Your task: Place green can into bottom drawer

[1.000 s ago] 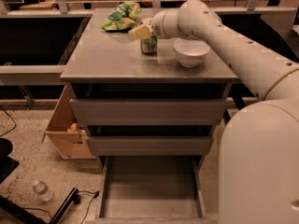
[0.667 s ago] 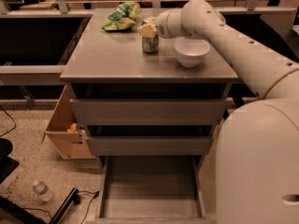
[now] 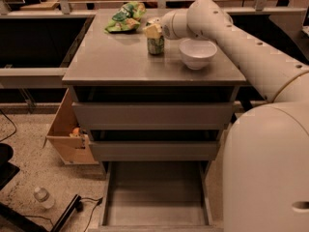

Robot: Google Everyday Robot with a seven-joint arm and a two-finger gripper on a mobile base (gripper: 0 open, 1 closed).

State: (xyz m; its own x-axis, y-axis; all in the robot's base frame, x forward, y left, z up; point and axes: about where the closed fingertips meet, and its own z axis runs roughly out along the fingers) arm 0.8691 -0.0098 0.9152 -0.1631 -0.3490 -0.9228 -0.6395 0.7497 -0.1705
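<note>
Pale green can (image 3: 155, 46) upright on grey cabinet top (image 3: 120, 64), gripper (image 3: 153, 31) at its rim, jaws' hold unclear.

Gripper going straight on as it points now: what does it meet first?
Probably the green can: the gripper is right at its top, pointing left and down. Whether they already touch is unclear.

We count one green can (image 3: 155, 45), one white bowl (image 3: 198, 53) and one green and yellow snack bag (image 3: 124, 17) on the tabletop (image 3: 111, 66). We count three grey drawers: two upper drawers (image 3: 152, 116) and one bottom drawer (image 3: 155, 193), pulled out. On the floor we count one cardboard box (image 3: 67, 135) and one plastic bottle (image 3: 43, 197). We count one arm (image 3: 251, 57) with one gripper (image 3: 153, 31), at the top of the green can.
</note>
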